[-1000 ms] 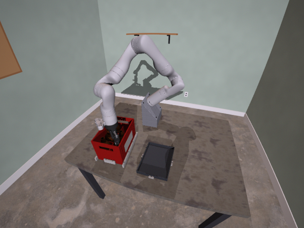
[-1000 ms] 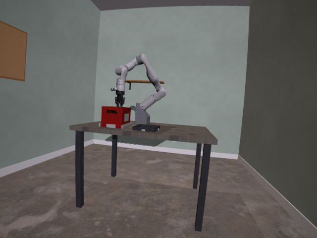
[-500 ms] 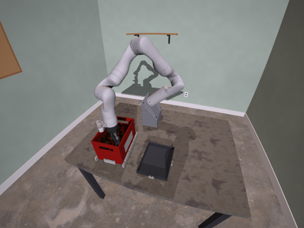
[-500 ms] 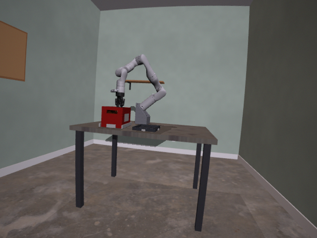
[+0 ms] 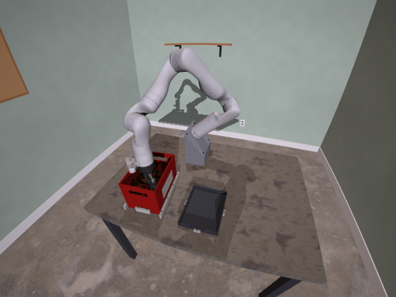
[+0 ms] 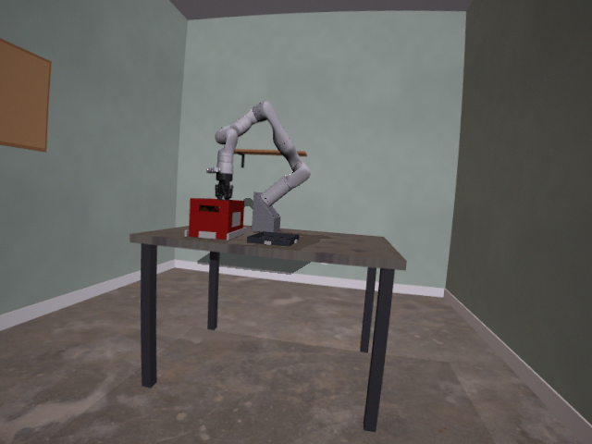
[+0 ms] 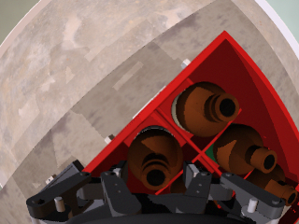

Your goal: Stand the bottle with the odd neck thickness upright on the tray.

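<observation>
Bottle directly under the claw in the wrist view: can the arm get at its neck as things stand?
Probably yes. The open claw hangs right over that bottle, a finger on either side of its neck, with nothing between; the crate dividers sit lower.

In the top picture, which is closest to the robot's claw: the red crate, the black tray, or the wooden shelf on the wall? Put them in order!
1. Red crate: the gripper reaches down into it.
2. Black tray: on the table beside the crate.
3. Wooden shelf: high on the back wall.

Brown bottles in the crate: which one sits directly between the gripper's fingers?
The bottle in the crate's corner cell; the open gripper straddles its neck, others stand aside.
</observation>
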Available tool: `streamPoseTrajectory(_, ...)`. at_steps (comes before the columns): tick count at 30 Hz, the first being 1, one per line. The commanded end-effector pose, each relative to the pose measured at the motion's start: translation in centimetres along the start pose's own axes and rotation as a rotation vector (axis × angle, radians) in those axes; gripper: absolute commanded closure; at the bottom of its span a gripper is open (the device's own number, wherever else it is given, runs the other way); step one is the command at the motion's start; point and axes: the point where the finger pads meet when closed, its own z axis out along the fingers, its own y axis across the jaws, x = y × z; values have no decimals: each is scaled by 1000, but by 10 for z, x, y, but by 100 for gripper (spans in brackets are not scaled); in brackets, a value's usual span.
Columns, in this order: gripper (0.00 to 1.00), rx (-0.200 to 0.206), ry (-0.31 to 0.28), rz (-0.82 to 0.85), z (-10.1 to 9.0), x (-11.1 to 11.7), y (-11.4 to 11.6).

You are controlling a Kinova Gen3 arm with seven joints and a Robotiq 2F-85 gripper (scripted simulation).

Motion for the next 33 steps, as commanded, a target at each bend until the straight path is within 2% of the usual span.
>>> streamPoseTrajectory(1, 36, 0, 2, 0, -1, 1, 0)
streamPoseTrajectory(32, 36, 0, 2, 0, -1, 1, 0)
streamPoseTrajectory(33, 100, 0, 2, 0, -1, 1, 0)
